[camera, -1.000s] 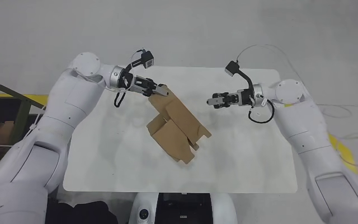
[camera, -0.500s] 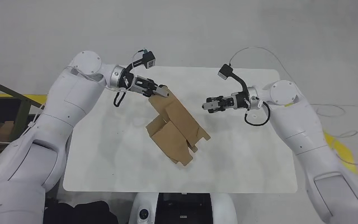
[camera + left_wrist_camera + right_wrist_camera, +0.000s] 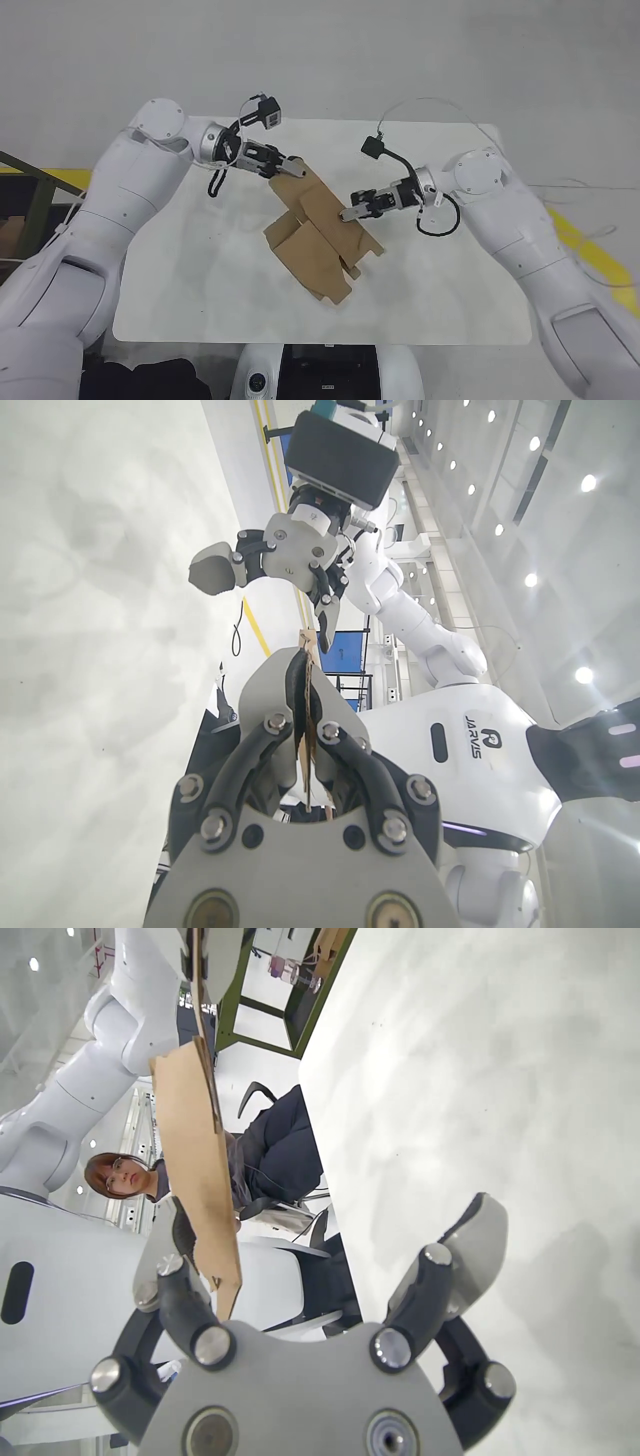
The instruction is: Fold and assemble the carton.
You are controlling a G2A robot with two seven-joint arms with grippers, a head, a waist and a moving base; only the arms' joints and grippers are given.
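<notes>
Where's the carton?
The carton is at the table centre in the top view, far corner in the left gripper, open right gripper at its right edge.

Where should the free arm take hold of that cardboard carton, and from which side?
The thin panel edge of the carton nearest the right end effector, opposite the corner the left end effector pinches. Come edge-on from that side, probably: open, it can straddle the flat cardboard.
</notes>
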